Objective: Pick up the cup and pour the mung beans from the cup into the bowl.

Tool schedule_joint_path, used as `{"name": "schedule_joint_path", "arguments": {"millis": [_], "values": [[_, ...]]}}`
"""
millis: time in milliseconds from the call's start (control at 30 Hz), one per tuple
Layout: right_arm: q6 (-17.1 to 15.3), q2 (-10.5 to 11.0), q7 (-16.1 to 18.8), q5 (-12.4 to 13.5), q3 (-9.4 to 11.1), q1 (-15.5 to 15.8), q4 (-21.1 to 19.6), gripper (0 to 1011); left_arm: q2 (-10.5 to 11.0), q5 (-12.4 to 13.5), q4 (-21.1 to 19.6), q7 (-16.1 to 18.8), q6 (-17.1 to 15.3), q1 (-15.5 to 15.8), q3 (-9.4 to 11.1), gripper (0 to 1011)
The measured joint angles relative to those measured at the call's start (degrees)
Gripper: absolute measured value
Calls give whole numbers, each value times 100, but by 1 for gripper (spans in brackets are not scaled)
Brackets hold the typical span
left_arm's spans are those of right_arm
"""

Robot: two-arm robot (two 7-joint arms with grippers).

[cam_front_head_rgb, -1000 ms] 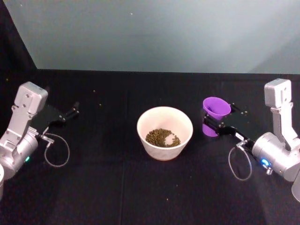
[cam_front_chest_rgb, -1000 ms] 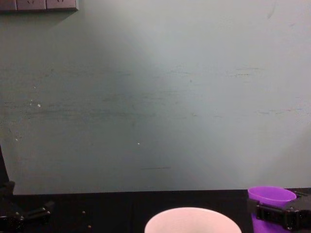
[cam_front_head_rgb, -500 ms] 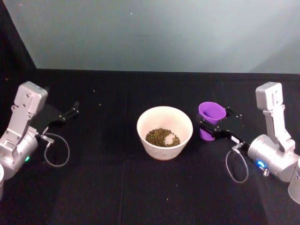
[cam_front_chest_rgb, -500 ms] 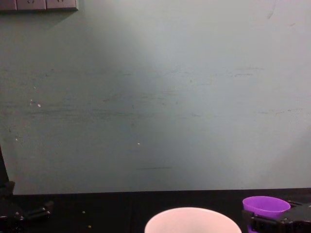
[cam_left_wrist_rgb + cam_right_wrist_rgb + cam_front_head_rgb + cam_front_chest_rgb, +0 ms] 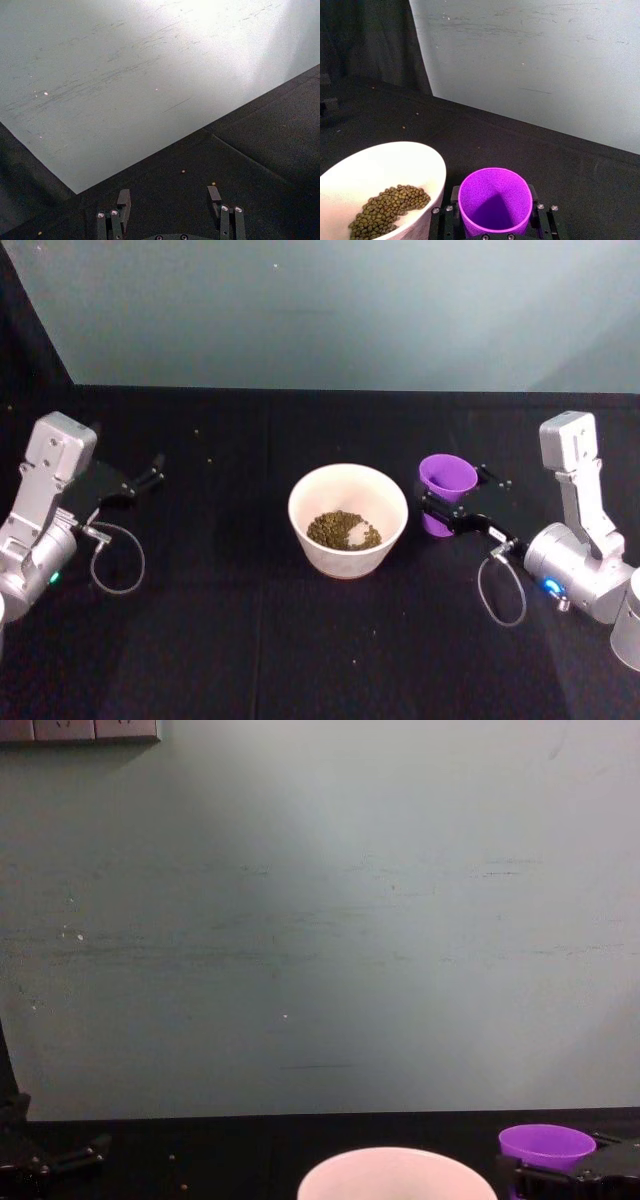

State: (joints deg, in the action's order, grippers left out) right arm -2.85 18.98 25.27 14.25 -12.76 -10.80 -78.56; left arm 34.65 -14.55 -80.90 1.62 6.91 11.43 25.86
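Two black fingers of the right gripper pinched the purple cup from either side, holding it upright just to the right of the bowl. Its inside, seen from the right wrist, was bare purple plastic. Beside it, the pale bowl stood near the middle of the black table, with the mung beans heaped on its floor and a patch of white bottom showing among them. Several stray grains lay scattered on the cloth farther left. Well apart at the left edge, the left gripper sat parked above the table, its jaws spread wide and holding nothing.
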Motion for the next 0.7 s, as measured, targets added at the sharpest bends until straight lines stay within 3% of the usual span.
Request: {"name": "schedule_joint_path", "arguments": {"millis": [333,533,700], "values": [[5,0,-12,-21,1,5,-9,990,0,0,-1,0,1,0,0,1000],[198,133,-200,-31,33,196,-529,1003,0,0,0,0,0,0,0,1000],[289,176,-541,25,189,436,-1055,1003,0,0,0,0,0,0,0,1000]]}}
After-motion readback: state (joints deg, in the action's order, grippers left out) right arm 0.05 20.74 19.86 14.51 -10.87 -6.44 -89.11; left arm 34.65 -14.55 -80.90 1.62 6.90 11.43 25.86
